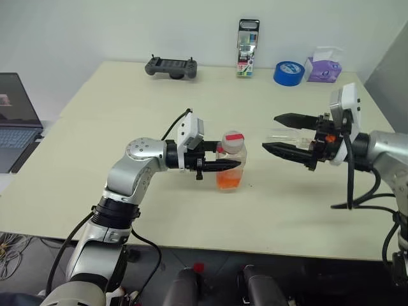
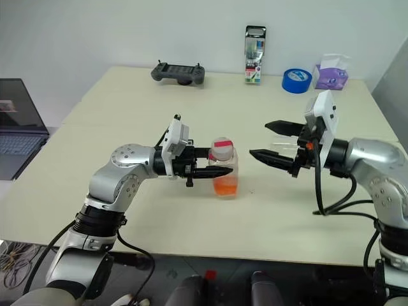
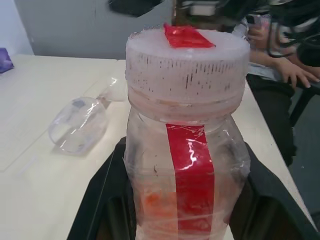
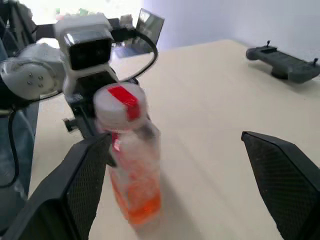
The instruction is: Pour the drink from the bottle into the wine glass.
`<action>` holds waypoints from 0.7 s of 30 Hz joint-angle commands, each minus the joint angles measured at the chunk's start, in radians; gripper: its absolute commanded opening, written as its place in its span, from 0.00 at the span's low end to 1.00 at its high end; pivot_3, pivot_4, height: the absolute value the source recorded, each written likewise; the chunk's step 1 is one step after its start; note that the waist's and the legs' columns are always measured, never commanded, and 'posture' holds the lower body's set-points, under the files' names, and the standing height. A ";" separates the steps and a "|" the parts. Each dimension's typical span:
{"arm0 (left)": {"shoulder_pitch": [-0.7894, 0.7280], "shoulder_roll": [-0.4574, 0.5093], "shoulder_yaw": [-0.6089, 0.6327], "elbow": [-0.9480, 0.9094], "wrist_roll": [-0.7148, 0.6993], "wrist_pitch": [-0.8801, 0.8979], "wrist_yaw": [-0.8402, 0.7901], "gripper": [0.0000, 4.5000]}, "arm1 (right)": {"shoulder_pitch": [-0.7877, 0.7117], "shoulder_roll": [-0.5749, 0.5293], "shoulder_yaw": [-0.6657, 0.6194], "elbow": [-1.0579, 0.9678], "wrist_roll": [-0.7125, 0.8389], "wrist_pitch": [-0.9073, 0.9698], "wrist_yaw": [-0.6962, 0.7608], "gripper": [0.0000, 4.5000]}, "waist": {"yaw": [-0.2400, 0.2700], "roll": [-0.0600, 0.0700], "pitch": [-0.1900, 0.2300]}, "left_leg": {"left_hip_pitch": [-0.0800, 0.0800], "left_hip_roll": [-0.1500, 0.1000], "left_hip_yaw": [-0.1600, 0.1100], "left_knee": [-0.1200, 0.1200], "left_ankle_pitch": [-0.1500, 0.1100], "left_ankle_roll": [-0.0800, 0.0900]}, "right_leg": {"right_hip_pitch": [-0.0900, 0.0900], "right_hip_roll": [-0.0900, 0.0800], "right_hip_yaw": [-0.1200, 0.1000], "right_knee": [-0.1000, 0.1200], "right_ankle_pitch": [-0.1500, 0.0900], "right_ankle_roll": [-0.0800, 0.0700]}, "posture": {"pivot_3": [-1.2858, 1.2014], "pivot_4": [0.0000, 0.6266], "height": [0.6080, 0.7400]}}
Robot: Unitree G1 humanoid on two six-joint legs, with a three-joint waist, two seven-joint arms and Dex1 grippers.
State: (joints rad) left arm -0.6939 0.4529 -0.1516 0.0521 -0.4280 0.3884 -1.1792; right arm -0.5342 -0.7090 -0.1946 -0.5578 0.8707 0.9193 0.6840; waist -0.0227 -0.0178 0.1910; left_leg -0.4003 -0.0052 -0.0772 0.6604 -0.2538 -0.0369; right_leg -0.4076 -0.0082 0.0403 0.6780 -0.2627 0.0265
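The bottle (image 1: 230, 160) is small and clear, with a red strip label and a white cap (image 3: 186, 60) screwed on. Orange-red drink (image 1: 227, 181) fills its lower part. It is upright near the table's middle, its base well above the top. My left gripper (image 1: 233, 164) is shut on its body, one black finger (image 3: 102, 200) on each side. The wine glass (image 3: 80, 125) lies on its side on the table beyond the bottle, seen between my right gripper's fingers (image 1: 290, 135). My right gripper (image 1: 269, 132) hangs open to the bottle's right, holding nothing.
Along the table's far edge are a game controller (image 1: 171, 66), a tall dark box of markers (image 1: 247, 39), a blue tape roll (image 1: 289, 72) and a purple tissue pack (image 1: 322, 67). A laptop (image 1: 16, 121) sits off the left side. A person's hand (image 3: 287, 70) rests beyond the table.
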 commanded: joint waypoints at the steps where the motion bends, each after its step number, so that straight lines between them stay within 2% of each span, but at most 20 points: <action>1: -0.025 -0.009 0.016 -0.007 0.005 -0.038 0.003 0.41 | -0.007 0.091 0.018 -0.157 0.032 0.033 -0.220 0.95 | -0.007 0.000 0.000 | 0.000 0.000 -0.001 0.000 0.000 0.000 | 0.000 0.000 0.000 0.001 -0.002 0.003 | 0.52 0.24 1.00; 3: -0.032 -0.016 0.015 -0.001 0.007 -0.042 0.006 0.41 | -0.018 0.149 0.058 -0.186 0.014 0.039 -0.302 0.95 | -0.009 0.000 0.000 | 0.001 0.000 -0.001 0.000 0.000 0.000 | 0.000 0.002 0.000 0.001 -0.002 0.003 | 0.52 0.24 1.00; 7: -0.044 -0.032 0.006 0.001 0.011 -0.046 0.004 0.41 | -0.019 0.218 0.170 -0.167 -0.093 -0.008 -0.373 0.95 | -0.008 0.000 0.000 | 0.001 0.001 0.000 0.000 0.001 0.000 | 0.000 0.005 0.000 0.002 -0.002 0.003 | 0.52 0.24 1.00; 16: -0.047 -0.032 0.004 -0.014 0.008 -0.034 0.003 0.41 | 0.030 0.256 0.214 -0.139 -0.169 -0.071 -0.366 0.95 | -0.008 0.000 0.000 | 0.000 -0.001 0.000 0.000 0.000 0.000 | 0.000 0.003 0.000 0.000 -0.001 0.002 | 0.52 0.24 1.00; 19: -0.045 -0.031 0.004 -0.020 0.005 -0.029 0.004 0.41 | 0.026 0.266 0.202 -0.137 -0.156 -0.068 -0.360 0.83 | -0.008 0.000 0.000 | 0.001 0.000 0.000 0.000 0.000 0.000 | 0.000 0.003 0.000 0.001 -0.001 0.002 | 0.52 0.24 1.00; 21: -0.044 -0.030 0.005 -0.019 0.006 -0.029 0.005 0.41 | 0.024 0.263 0.202 -0.137 -0.158 -0.064 -0.354 0.68 | -0.008 0.000 0.000 | 0.001 0.000 0.000 0.000 0.000 0.000 | 0.000 0.004 0.000 0.001 -0.002 0.003 | 0.52 0.24 1.00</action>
State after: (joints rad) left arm -0.7142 0.4239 -0.1532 0.0711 -0.4139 0.3664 -1.1706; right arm -0.4978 -0.4444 0.0234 -0.6699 0.7061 0.8752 0.3244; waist -0.0308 -0.0177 0.1909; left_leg -0.3995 -0.0052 -0.0772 0.6609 -0.2533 -0.0365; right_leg -0.4076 -0.0042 0.0401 0.6794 -0.2644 0.0292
